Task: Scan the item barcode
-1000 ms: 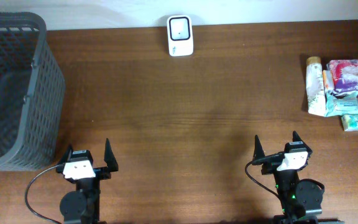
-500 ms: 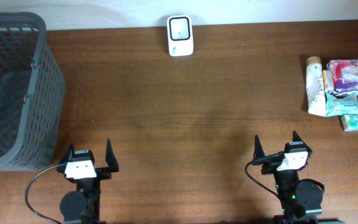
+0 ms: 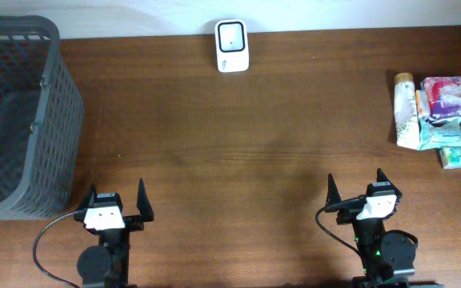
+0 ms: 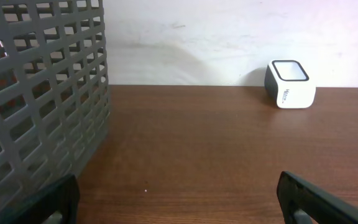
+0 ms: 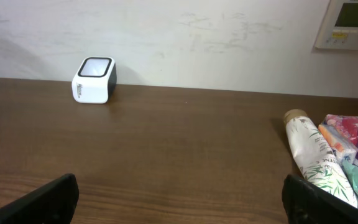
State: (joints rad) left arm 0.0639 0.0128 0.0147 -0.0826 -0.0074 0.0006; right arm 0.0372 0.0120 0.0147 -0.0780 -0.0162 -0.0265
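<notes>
Vs. a sec ago: nothing has shifted that I can make out; both arms sit in the same spots at the near edge of the table (image 3: 254,136), items and scanner unmoved

Left gripper (image 3: 116,192): jaws spread fully apart, nothing between them; in the left wrist view the left gripper (image 4: 179,205) shows only its two dark fingertips (image 4: 51,200) at the bottom corners, bare wood between, touching no object

Right gripper (image 3: 355,178): same, jaws wide and empty; from the right wrist cam the right gripper (image 5: 182,202) has its fingertips (image 5: 45,198) low at either corner, holding nothing

Task things: scanner (image 3: 232,35), white w/ dark window, stands at the far table edge against the wall, roughly centre; also seen at (image 4: 289,83) and (image 5: 94,79); items lie in a cluster at the right edge, well apart from both grippers: a pale tube (image 3: 406,112) lying flat, cap toward the wall, w/ a pink packet (image 3: 452,99) just beside it, a light-green packet (image 3: 438,134) below that and a small green box (image 3: 458,158) nearest the robot; barcodes too small to tell

Grey mesh basket (image 3: 54,96) fills the far-left corner, left of the left arm; wall panel (image 5: 352,23) up on the wall at right
</notes>
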